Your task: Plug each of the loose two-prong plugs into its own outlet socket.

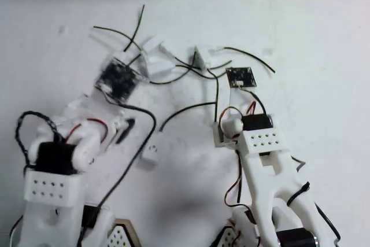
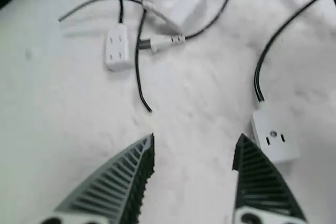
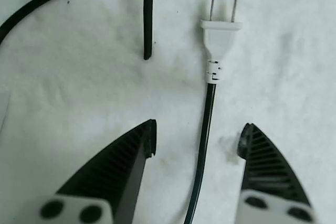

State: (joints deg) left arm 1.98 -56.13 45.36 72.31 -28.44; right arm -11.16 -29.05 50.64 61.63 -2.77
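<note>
Right wrist view first: my right gripper [image 3: 198, 129] is spread wide with nothing in it, and the black cord [image 3: 207, 108] of a white two-prong plug [image 3: 220, 38] runs between its jaws. The plug lies flat on the bench [image 3: 79, 93] just ahead, prongs pointing away. Over to the left wrist view: my left gripper [image 2: 195, 140] is also wide open and empty, one fingertip [image 2: 247, 153] just beside a white outlet socket [image 2: 275, 139]. Farther out I see a second socket [image 2: 116, 48], with another plug [image 2: 163, 42] near it.
</note>
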